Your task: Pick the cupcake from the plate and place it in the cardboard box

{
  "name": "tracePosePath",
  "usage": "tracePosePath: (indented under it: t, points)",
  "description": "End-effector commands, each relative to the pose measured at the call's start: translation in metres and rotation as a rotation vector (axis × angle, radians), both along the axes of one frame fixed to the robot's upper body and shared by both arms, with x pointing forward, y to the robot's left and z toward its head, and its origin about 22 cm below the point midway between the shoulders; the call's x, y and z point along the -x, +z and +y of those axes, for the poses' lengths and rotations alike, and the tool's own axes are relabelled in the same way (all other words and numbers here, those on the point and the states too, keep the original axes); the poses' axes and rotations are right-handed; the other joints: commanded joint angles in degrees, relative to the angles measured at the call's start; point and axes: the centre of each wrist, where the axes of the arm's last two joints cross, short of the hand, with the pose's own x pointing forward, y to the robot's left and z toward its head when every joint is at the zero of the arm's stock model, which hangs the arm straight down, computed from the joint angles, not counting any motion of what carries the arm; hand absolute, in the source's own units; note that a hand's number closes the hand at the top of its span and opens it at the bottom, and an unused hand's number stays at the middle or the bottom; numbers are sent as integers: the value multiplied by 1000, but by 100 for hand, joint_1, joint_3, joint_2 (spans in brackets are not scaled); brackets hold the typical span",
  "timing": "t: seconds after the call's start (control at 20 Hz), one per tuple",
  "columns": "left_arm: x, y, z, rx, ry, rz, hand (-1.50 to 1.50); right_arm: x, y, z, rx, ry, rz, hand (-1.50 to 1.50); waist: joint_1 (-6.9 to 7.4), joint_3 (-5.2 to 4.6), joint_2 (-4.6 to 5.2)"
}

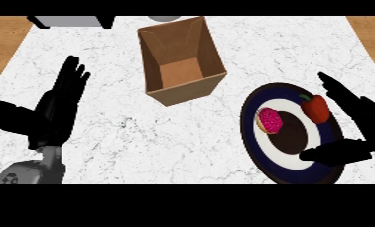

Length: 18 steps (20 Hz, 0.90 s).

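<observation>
1. Right hand (350,122) was what I watched first: it sat spread wide over the far-right side of the plate (253,137), fingers straight and pointing away from me, thumb reaching across the plate's near rim, and it held nothing.
2. Judging progress, I counted the task as barely started: the cupcake (270,120) with its pink frosting was on the plate, ungrasped, and the cardboard box (181,62) stood open with nothing visible inside.
3. What remained, as I read it, was everything that mattered: closing on the cupcake, lifting it, carrying it over and setting it down in the box.
4. Relative to my right hand, the cupcake lay to its left, near but apart, across the plate's dark centre from the palm.
5. A red pepper (316,108) lay between the fingers and the cupcake, just beside the fingers, so I judged it could get in the way of a grasp.
6. From that hand the box stood well off to the left and further away from me.
7. Left hand (62,97) rested open at the far left, fingers up, well apart from everything.
</observation>
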Motion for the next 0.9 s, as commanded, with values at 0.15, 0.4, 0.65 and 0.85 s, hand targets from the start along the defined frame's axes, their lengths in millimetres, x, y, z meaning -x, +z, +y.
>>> tracePosePath:
  t: [0.15, 0.4, 0.65, 0.85]
  points:
    - [17, 6, 1, -7, -12, -4, 0, -18, -24, 24, 23, -22, -17, -150, 28, 2, -2]
    - [-10, 8, -5, -6, 18, -1, 0, 0, -3, 9, -5, -16, 0, -150, -19, 1, -3]
    - [9, -14, -5, -4, 0, 4, 0, -20, -39, 31, -8, -10, 6, -150, 14, 1, 2]
    - [-6, -19, 7, 8, 2, 9, 0, -7, -43, 29, 29, -21, 19, -150, -12, 0, 1]
